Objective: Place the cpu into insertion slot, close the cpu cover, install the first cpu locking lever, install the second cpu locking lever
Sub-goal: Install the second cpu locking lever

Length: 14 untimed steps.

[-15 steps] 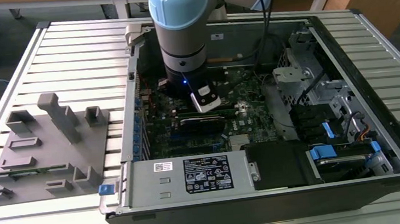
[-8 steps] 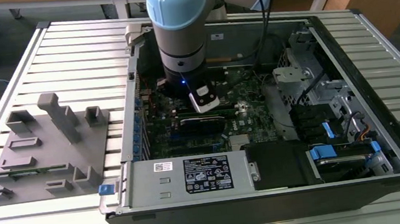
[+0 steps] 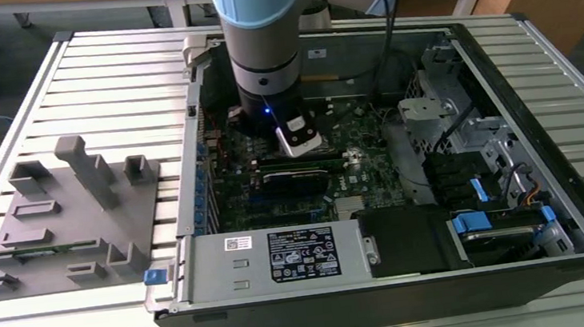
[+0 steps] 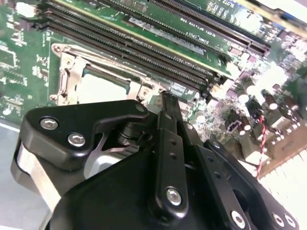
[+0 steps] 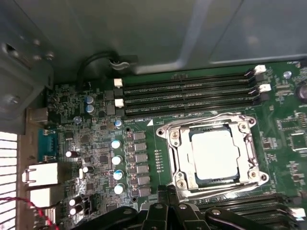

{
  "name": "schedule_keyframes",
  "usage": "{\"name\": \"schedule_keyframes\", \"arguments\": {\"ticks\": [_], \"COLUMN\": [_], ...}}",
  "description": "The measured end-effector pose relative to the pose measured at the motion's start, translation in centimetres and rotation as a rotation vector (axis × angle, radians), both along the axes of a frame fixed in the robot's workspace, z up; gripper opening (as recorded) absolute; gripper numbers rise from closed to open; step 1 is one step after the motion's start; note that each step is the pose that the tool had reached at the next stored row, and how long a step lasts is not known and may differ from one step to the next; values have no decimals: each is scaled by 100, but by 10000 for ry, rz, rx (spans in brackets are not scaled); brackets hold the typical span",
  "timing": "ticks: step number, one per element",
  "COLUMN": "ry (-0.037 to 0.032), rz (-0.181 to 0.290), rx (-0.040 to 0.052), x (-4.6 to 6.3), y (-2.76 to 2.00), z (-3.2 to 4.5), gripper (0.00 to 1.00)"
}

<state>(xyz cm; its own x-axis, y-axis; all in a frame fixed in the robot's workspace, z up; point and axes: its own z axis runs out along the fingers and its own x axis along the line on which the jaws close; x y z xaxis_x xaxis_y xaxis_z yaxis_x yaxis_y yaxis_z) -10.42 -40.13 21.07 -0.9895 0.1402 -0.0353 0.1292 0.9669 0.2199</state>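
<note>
So the cpu (image 5: 216, 154) sits in its socket, cpu cover (image 5: 182, 158) down; gripper (image 5: 168, 199) hovers right beside, fingers pinched together, holding nothing.

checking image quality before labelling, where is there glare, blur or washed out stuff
First wrist view: the cpu top glares pale, and the case vents at one edge are blown out. Second wrist view: the hand is soft and close, and one corner is washed white. Exterior view: even light, little glare.
</note>
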Motion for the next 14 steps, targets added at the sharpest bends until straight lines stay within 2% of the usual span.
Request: {"name": "schedule_keyframes", "arguments": {"ticks": [7,11,12,14], "ry": [0,-1,-2,-11], "rz": [-1,-2,-2,-7], "rx": [-1,-18,-120,-450], "x": [0,1,0,0], "y": [0,1,2,5], "z": [181,224,225,225], "gripper": [11,11,11,11]}}
